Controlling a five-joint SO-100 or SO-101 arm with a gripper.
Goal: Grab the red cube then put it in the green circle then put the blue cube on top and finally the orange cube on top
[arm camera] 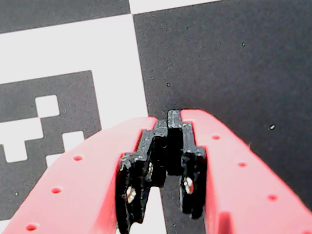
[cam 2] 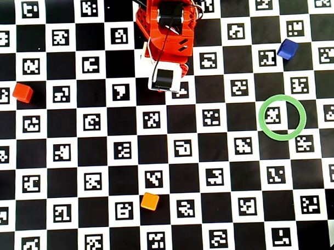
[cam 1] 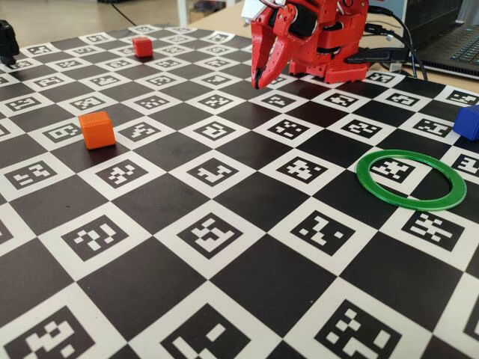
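Overhead view, left to right: red cube point(cam 2: 22, 92) at far left on the checkerboard mat point(cam 2: 168, 163), orange cube point(cam 2: 150, 201) low near centre, arm folded at top centre, green circle point(cam 2: 282, 117) at right with nothing in it, blue cube point(cam 2: 288, 49) above-right of the ring. All three cubes well apart, none touched. Gripper point(arm camera: 169, 127) tips pressed together, holding nothing, hanging over the mat.

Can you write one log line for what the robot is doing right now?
gripper: shut, empty | red cube: untouched | green circle: empty | stage: not started
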